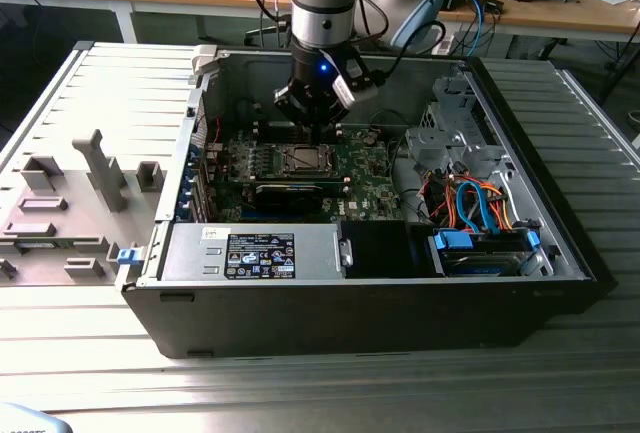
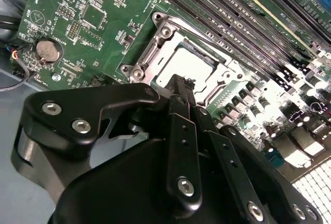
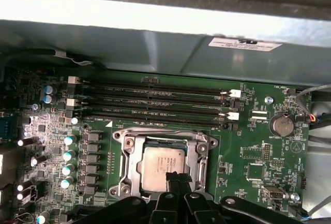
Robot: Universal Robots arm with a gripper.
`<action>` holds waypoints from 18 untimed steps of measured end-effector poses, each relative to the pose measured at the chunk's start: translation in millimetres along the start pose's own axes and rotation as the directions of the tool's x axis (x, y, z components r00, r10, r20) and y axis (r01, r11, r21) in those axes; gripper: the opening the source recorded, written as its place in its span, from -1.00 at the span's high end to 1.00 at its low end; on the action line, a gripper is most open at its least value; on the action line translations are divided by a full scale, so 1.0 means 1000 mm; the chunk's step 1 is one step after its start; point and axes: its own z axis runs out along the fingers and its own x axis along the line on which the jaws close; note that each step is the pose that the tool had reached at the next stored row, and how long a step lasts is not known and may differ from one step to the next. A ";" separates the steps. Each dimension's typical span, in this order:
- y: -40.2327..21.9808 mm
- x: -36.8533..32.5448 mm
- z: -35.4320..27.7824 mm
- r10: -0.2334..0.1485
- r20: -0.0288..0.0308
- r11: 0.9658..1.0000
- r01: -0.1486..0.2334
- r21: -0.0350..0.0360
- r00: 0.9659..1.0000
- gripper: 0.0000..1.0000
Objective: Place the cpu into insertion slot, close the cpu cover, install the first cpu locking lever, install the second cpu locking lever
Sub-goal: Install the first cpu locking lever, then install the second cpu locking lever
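Black linkage bars of our gripper (image 2: pixel 181 87) sit closest to the lens in both wrist views, their fingertips drawn together into a narrow point with nothing between them. In the first wrist view that pinched tip (image 3: pixel 178 178) hangs right at the edge of the cpu (image 3: pixel 163 167), though we cannot tell whether it touches.

We see the cpu as a small flat square with a dull silver-grey top, lying level inside the insertion slot (image 3: pixel 135 172). The cpu cover (image 3: pixel 164 140), a thin silver frame with a large square opening, lies down around the chip, so the metal top shows through it. In the second wrist view the chip (image 2: pixel 185 64) glares almost white, and the cover (image 2: pixel 160 38) shows round bolt heads at its corners.

Four long black memory slots (image 3: pixel 155 105) run beside the socket on the green motherboard (image 3: pixel 248 172), and a round coin battery (image 3: pixel 282 125) sits near one end of them.

From the exterior view, our arm (image 1: pixel 322 13) reaches down into the open computer case (image 1: pixel 400 303), with the gripper (image 1: pixel 318 133) just over the socket (image 1: pixel 303 160).
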 end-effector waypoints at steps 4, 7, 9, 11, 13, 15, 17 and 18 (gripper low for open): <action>-0.0001 -0.0001 -0.0072 0.000 0.000 1.000 0.000 0.000 1.000 0.79; -0.0001 -0.0002 -0.0118 0.000 0.000 1.000 0.000 0.000 1.000 0.79; -0.0001 -0.0002 -0.0144 0.000 0.000 1.000 0.000 0.000 1.000 0.79; -0.0001 -0.0003 -0.0145 0.000 0.000 1.000 0.000 0.000 1.000 0.79; -0.0001 -0.0003 -0.0146 0.000 0.000 1.000 0.000 0.000 1.000 0.79; -0.0001 -0.0002 -0.0147 0.000 0.000 1.000 0.000 0.000 1.000 0.79; -0.0001 -0.0003 -0.0147 0.000 0.000 1.000 0.000 0.000 1.000 0.79; -0.0001 -0.0003 -0.0147 0.000 0.000 1.000 0.000 0.000 1.000 0.79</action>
